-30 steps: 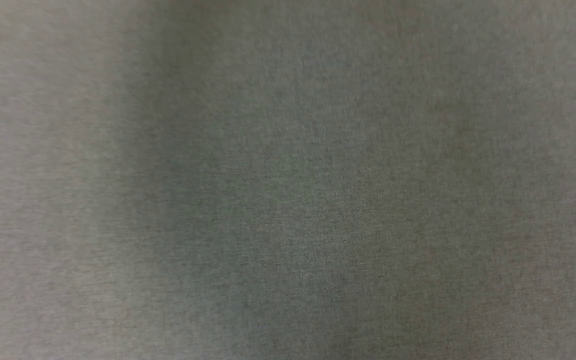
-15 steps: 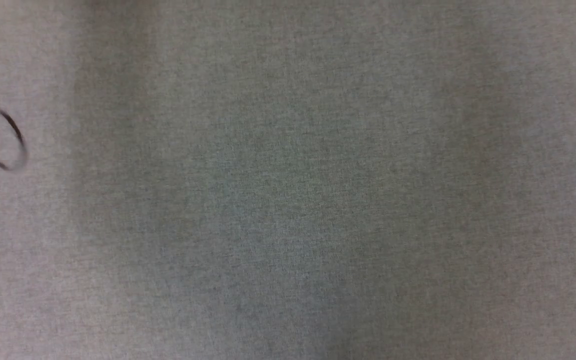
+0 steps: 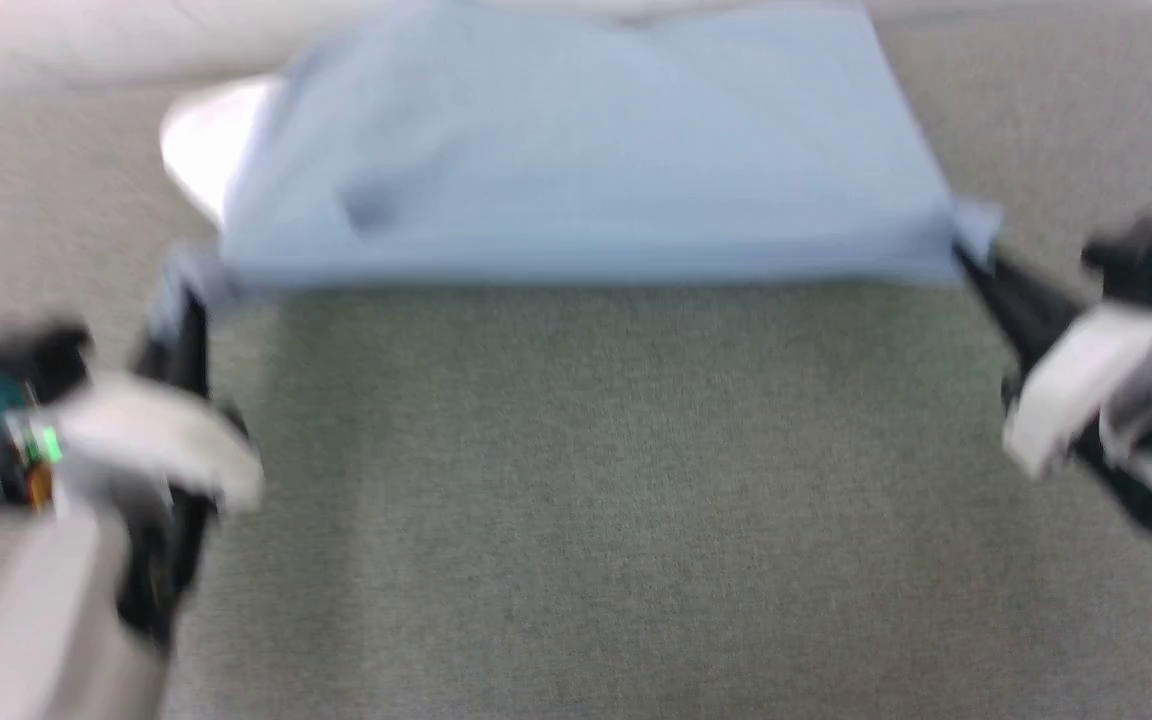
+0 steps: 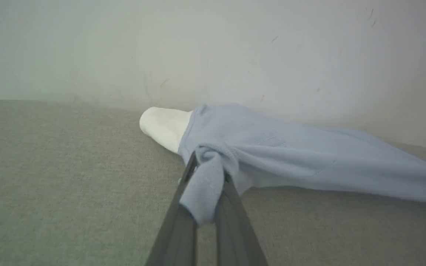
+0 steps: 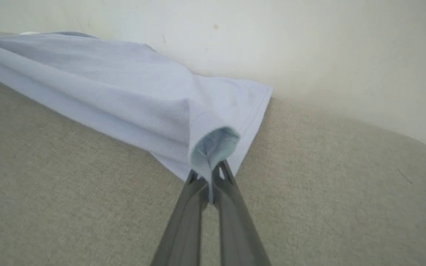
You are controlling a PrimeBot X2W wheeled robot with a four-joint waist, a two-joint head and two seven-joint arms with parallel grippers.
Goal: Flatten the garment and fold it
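The garment (image 3: 586,150), a light blue T-shirt, lies spread across the far part of a grey fabric surface (image 3: 586,500), with a white part (image 3: 201,140) showing at its far left. My left gripper (image 3: 186,285) is shut on the garment's near left corner (image 4: 203,184). Over at the near right corner (image 5: 213,147), my right gripper (image 3: 966,250) is shut on the cloth as well. The near edge hangs stretched between the two grippers. In the left wrist view (image 4: 207,173) a bunch of cloth drapes over the fingers. In the right wrist view (image 5: 209,177) a rolled fold sits between the tips.
A pale wall (image 4: 213,48) rises right behind the garment at the far edge of the surface. The grey fabric stretches bare from the garment's near edge toward me. The head view is blurred.
The head camera has swung: earlier it showed just close grey fabric, now the garment and both grippers come into view. Whether the garment itself moved cannot be told.
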